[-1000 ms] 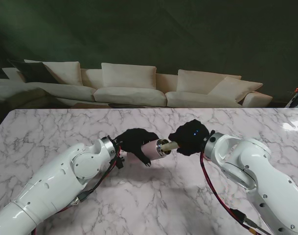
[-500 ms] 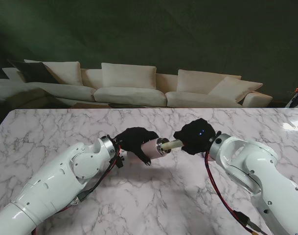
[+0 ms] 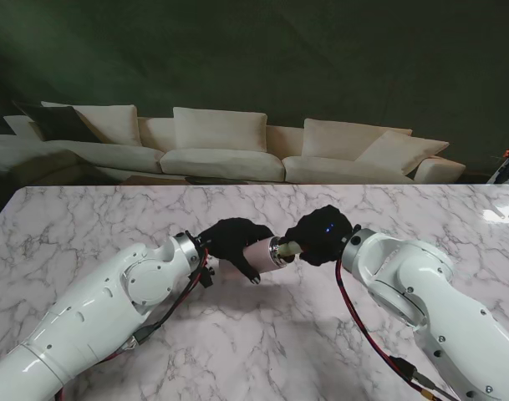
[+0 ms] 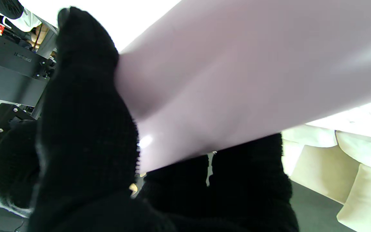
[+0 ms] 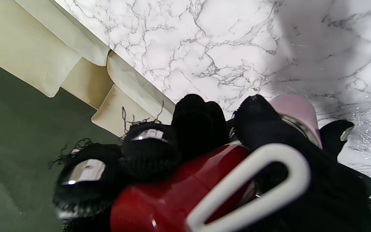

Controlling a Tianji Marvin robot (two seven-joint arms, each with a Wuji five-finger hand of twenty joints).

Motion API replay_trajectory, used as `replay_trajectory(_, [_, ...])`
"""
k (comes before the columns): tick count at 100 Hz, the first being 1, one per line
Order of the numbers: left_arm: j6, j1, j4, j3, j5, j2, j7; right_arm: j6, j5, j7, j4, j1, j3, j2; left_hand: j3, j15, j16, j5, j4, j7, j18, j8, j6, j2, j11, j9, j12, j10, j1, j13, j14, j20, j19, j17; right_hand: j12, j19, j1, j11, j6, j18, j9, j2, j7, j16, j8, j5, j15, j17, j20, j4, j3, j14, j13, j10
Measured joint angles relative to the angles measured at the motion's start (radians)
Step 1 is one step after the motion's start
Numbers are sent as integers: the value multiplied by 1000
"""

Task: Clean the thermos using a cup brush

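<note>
Holding the pale pink thermos (image 3: 260, 251) sideways above the surface (image 3: 87, 219), my left hand (image 3: 231, 240) has its black-gloved fingers (image 4: 85, 129) wrapped round the smooth cylinder, its steel-rimmed mouth turned toward my right hand (image 3: 321, 234). That hand's fingers (image 5: 198, 125) are clenched on the cup brush (image 5: 185, 196), whose glossy red handle ends in a white loop; its pale stem enters the thermos mouth. I see white, grey-veined marble beneath, a cream sofa (image 3: 221, 146) beyond it, and a dark green wall (image 3: 321, 58).
</note>
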Motion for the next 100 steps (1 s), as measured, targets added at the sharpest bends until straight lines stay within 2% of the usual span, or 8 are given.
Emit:
replay_trajectory(19, [0,1,-1,-7,8,-1,-1,-16,-1,0,-28,-38,56,-11,0,0,0,0,0,0,0,0,0,0,0,0,0,0,0,0,0,0,0,0,0,0,0,0,0,0,0,0,0,6,0,2,0,0,0,0,0,0,0,0])
replay_trajectory(39, [0,-8,14,-5,29,-1,2,-18,-9,-17,-59,-78,102,-10,0,1,0,0,0,0,0,0,0,0,0,0,0,0,-1,0,-1,0,2,0,0,0,0,0,-4,0,0,-9,0,7,0,3,0,0,0,0,0,0,0,0])
replay_trajectory(54, [1,-7,17,-6,27,-1,2,9,-8,-24,-55,-80,91,-8,0,2,0,0,0,0,0,0,0,0,0,0,0,0,-1,0,-1,0,9,0,0,0,1,0,-6,1,0,-10,0,7,0,3,0,0,0,0,0,0,0,0])
replay_trajectory(77, [-2,-3,11,-3,22,2,2,47,25,-21,-4,-31,17,-3,0,2,0,0,0,0,0,0,0,0,1,0,0,0,-1,0,-1,0,9,0,0,0,3,0,-6,2,0,-10,0,7,0,3,0,0,0,0,0,0,0,0])
replay_trajectory(90, [-4,-2,7,-3,24,3,2,40,26,-21,-3,-33,24,-7,0,2,0,0,0,0,0,0,0,0,1,0,0,0,-1,0,-1,0,9,0,0,0,3,0,-6,2,0,-10,0,8,0,3,0,0,0,0,0,0,0,0])
replay_trajectory(100, [-8,0,3,-14,32,2,-1,21,21,-25,-24,-58,63,-14,0,3,0,0,0,0,0,0,0,0,1,0,0,0,-2,0,-1,0,9,0,0,0,3,0,-6,2,0,-10,0,14,0,3,0,0,0,0,0,0,0,0])
